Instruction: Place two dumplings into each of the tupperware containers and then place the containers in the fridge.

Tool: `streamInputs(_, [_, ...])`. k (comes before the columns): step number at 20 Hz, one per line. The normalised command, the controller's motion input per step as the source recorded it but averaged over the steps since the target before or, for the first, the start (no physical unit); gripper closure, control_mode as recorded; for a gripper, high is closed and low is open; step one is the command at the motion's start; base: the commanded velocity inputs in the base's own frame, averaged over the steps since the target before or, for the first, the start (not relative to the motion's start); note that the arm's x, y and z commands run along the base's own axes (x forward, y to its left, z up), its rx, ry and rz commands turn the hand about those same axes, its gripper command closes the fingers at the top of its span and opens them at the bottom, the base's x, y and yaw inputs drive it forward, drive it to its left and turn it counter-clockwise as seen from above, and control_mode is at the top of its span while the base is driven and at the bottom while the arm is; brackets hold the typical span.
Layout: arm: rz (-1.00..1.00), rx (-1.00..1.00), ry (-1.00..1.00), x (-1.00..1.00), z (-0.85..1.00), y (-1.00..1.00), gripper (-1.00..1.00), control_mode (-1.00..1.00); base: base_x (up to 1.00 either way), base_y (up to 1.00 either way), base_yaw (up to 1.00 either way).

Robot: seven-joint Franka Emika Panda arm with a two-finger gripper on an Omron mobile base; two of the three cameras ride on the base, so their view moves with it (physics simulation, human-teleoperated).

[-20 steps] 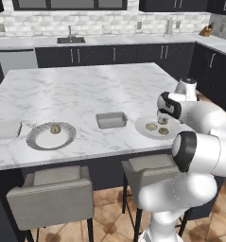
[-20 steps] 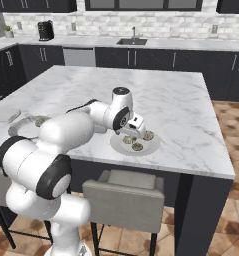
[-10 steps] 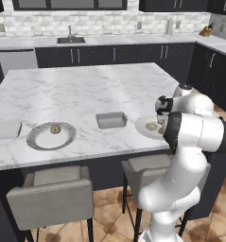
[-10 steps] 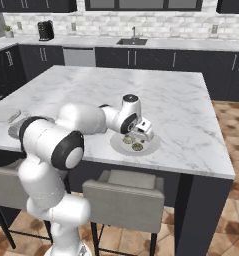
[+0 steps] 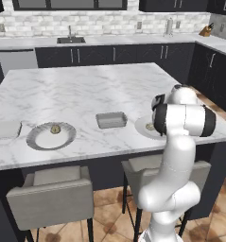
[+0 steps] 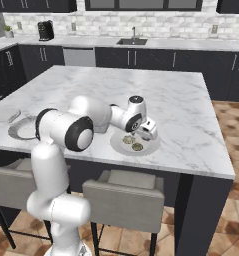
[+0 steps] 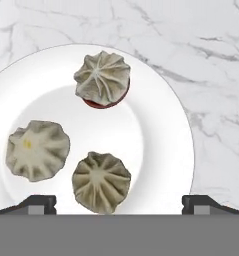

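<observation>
Gripper (image 7: 119, 202) above white plate (image 7: 166, 110), fingers spread wide at lower corners of hand view, nothing between them. Three dumplings on plate: one at bottom centre (image 7: 101, 182), nearest fingertips; one at left (image 7: 37, 150); one at top (image 7: 102, 78). In left base view, tupperware container (image 5: 111, 120) at frame centre on marble island (image 5: 86, 90); second plate (image 5: 51, 135) at left carries one dumpling (image 5: 55, 128).

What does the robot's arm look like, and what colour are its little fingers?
The smooth white rounded arm is built from fat tube-shaped segments, with dark black rings at the joints, like the one at its elbow. It ends in a small white boxy gripper. Its two fingers are small, dark and blocky. No cables show.
</observation>
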Motion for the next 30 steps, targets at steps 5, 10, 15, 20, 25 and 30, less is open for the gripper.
streamInputs(5, [-0.03, 0.00, 0.00, 0.58, -0.24, -0.04, -1.00, -1.00, 0.00, 0.00, 0.00])
streamInputs(10, [-0.02, 0.00, 0.00, 0.51, -0.41, -0.03, -1.00, -1.00, 0.00, 0.00, 0.00])
streamInputs(15, [-0.02, 0.00, 0.00, 0.47, -0.44, -0.17, -1.00, -1.00, 0.00, 0.00, 0.00])
streamInputs(20, [-0.02, 0.00, 0.00, 0.46, -0.36, -0.14, -1.00, -1.00, 0.00, 0.00, 0.00])
streamInputs(25, [-0.03, 0.00, 0.00, 0.45, -0.33, -0.01, 1.00, -1.00, 0.00, 0.00, 0.00])
streamInputs(30, [-0.04, 0.00, 0.02, 0.02, -0.18, 0.00, 1.00, -1.00, 0.00, 0.00, 0.00])
